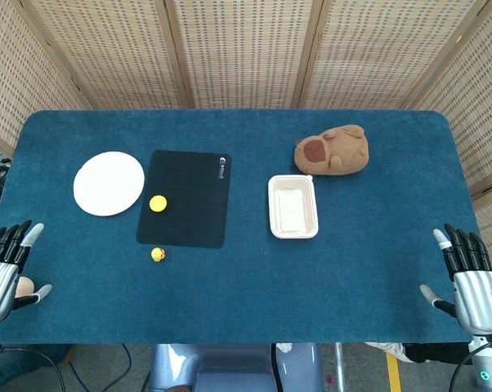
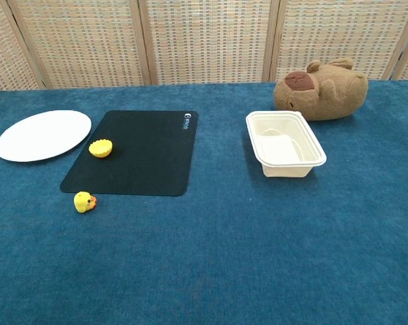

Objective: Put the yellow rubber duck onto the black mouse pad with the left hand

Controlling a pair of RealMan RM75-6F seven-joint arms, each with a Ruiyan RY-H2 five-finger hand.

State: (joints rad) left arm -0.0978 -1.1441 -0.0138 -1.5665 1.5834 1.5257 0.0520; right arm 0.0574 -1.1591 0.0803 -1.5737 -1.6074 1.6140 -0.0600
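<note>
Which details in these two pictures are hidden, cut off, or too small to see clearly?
- Left robot hand: head view, cut off by the left frame edge; absent from chest view.
- Right robot hand: head view, its wrist runs out at the bottom edge; absent from chest view.
- Logo on the black mouse pad: too small to read in both views.
- Yellow rubber duck: face details too small.
- Plush toy: far side hidden by its own body.

A staged test booth: woven screens (image 1: 246,49) behind a blue-covered table (image 1: 246,294).
</note>
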